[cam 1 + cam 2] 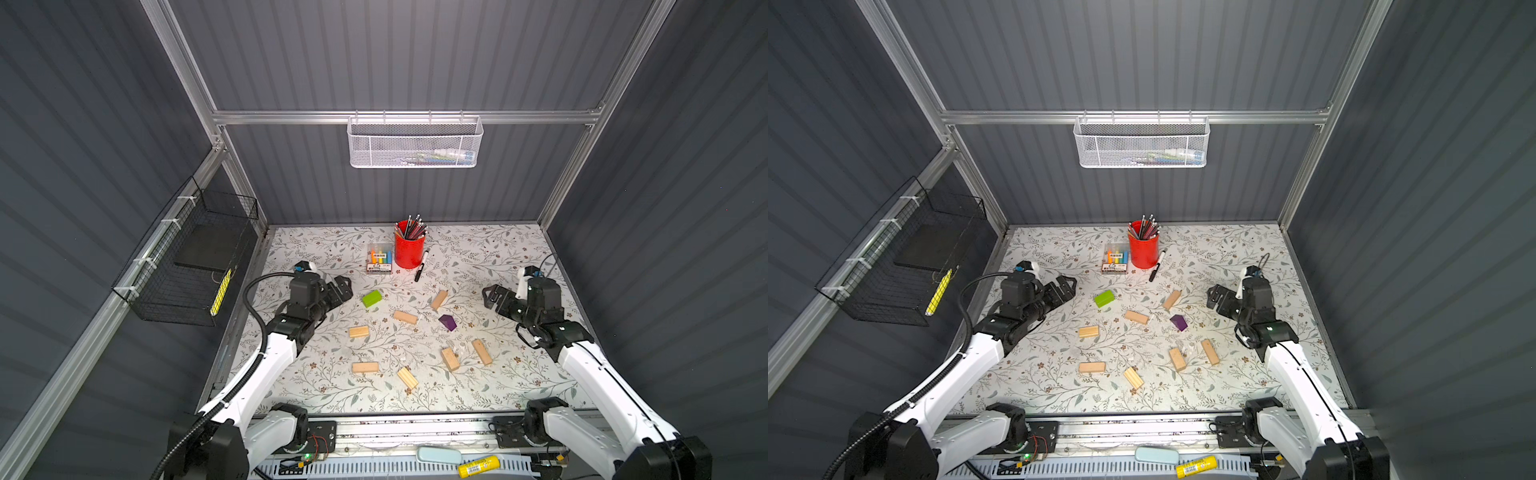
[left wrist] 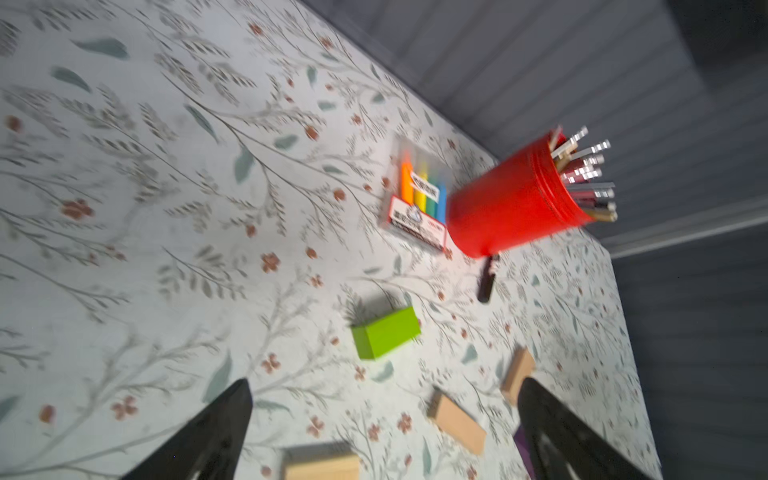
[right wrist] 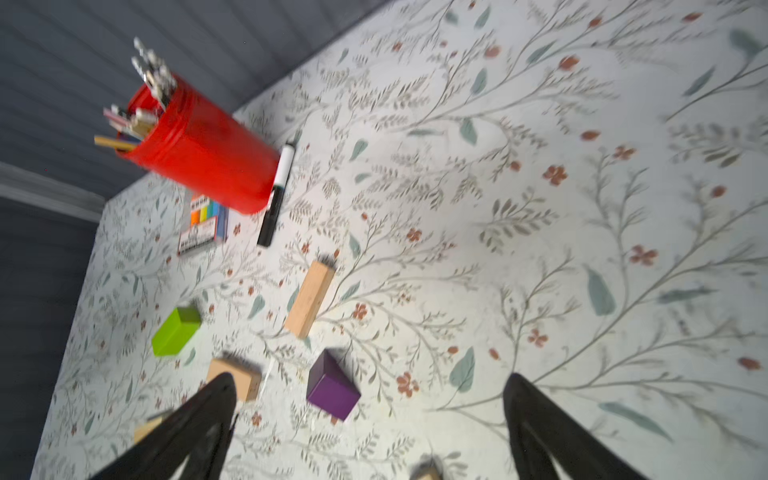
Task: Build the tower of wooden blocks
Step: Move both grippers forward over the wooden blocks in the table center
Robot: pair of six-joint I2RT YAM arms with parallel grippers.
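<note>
Both arms hover over the surface (image 1: 316,386) with nothing in hand. The left claw (image 1: 344,287) stands wide apart and empty, and so does the right claw (image 1: 490,297). There is no tower yet: all nine wood blocks (image 1: 405,317) lie loose and single on the floral surface, none resting on another. The green block (image 1: 371,299) sits just beside my left claw and the purple block (image 1: 447,322) is near my right. The seven pale blocks (image 1: 358,331) are scattered between the arms and toward the near edge. The red cup (image 1: 409,249), the box of markers (image 1: 379,259) and a black pen (image 1: 422,268) stay at the back, apart from the blocks. I judge this to be the very start, with the first block still to be chosen. Next I would lower one claw over a block, square it across the narrow sides, close, and set the block on a bare patch as the base, well away from the cup.
</note>
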